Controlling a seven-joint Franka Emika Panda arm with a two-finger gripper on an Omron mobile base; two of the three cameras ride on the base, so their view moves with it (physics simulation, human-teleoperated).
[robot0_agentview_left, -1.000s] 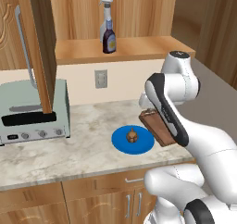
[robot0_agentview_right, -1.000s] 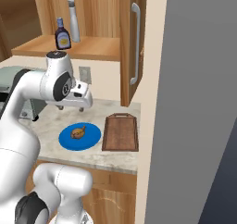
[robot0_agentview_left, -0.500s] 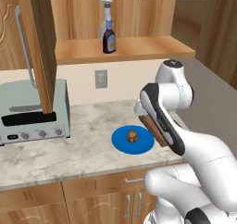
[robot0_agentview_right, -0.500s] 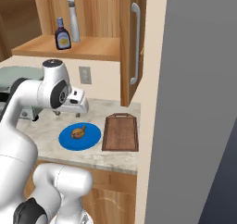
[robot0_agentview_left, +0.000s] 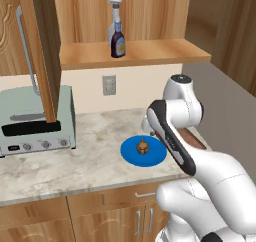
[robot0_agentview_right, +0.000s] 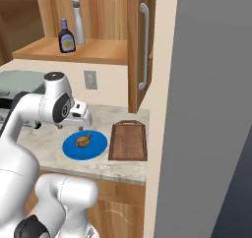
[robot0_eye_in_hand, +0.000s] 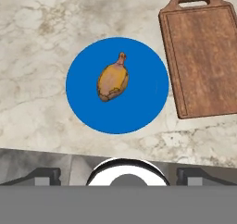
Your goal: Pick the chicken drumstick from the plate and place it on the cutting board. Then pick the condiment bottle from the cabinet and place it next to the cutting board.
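Drumstick (robot0_eye_in_hand: 112, 83) on the blue plate (robot0_eye_in_hand: 143, 102) beside the bare board (robot0_eye_in_hand: 203, 56); gripper (robot0_agentview_right: 78, 118), apparently above the plate, fingers spread wide, holding nothing.

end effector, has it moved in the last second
Yes. In the right base view the end effector has swung left and lower, still above the back of the plate.
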